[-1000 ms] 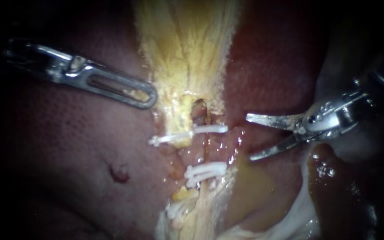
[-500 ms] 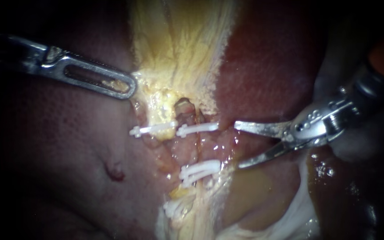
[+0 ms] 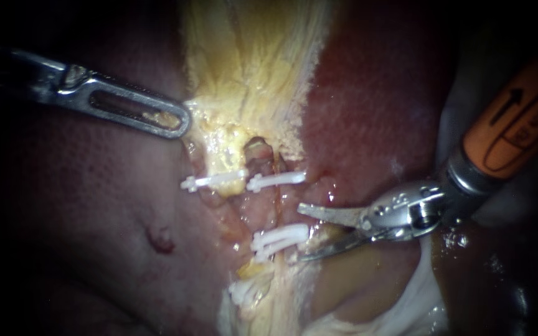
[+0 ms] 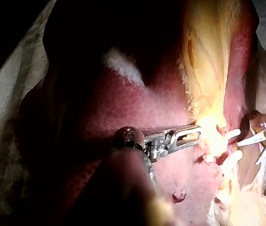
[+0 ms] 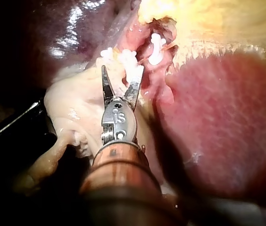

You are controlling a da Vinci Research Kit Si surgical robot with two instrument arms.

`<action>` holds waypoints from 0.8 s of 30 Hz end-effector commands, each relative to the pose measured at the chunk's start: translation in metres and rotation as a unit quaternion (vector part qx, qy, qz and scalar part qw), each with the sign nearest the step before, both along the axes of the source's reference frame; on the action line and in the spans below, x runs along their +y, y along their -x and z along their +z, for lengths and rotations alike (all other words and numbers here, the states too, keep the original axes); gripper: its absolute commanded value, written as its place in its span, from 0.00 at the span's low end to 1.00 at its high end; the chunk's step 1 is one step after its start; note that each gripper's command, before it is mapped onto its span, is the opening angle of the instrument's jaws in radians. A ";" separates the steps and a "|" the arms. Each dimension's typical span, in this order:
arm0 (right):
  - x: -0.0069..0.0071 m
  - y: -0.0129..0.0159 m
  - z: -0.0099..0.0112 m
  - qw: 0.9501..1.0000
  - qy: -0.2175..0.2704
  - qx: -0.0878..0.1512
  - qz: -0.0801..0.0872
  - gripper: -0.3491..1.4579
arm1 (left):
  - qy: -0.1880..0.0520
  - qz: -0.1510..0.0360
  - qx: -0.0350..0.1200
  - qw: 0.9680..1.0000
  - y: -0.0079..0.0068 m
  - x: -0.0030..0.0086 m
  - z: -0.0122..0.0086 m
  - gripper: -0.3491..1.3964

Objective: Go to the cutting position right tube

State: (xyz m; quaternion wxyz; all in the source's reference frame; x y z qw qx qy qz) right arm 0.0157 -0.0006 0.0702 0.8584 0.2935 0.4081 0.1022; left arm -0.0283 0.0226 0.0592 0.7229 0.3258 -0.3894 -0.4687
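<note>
Right instrument [image 3: 301, 231] blades open, empty, at 4 o'clock of centre; right tube [image 3: 279, 206] at their 9 o'clock, between white clips [image 3: 276, 180]; judged soft, slippery, fragile; bite bare span only.

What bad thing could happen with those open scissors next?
1. The right instrument has its blades open right beside the two lower clips. Closing here might hit a clip instead of the bare tube above them.
2. The liver lies close to the upper blade, so a slip could scratch it.
</note>
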 end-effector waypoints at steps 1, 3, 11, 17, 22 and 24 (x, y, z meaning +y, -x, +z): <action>0.0001 -0.0001 0.0005 1.000 -0.005 -0.003 -0.003 0.97 | 0.000 0.000 0.000 1.000 0.0000 0.0000 0.0000 0.00; 0.0005 -0.0003 0.0014 1.000 -0.008 -0.008 -0.003 0.97 | 0.000 0.000 0.000 1.000 0.0000 0.0000 0.0000 0.00; 0.0018 -0.0013 0.0038 1.000 -0.010 -0.015 0.003 0.97 | 0.000 0.000 0.000 1.000 0.0000 -0.0001 0.0000 0.00; 0.0021 -0.0033 0.0048 1.000 -0.018 -0.010 0.002 0.97 | 0.000 0.000 0.000 1.000 0.0000 -0.0001 0.0001 0.00; 0.0019 -0.0046 0.0051 0.999 -0.040 0.010 0.002 0.97 | 0.000 0.000 0.000 1.000 0.0000 -0.0001 0.0001 0.00; 0.0019 -0.0051 0.0053 0.999 -0.050 0.020 0.000 0.96 | 0.000 0.000 0.000 1.000 0.0000 -0.0001 0.0001 0.00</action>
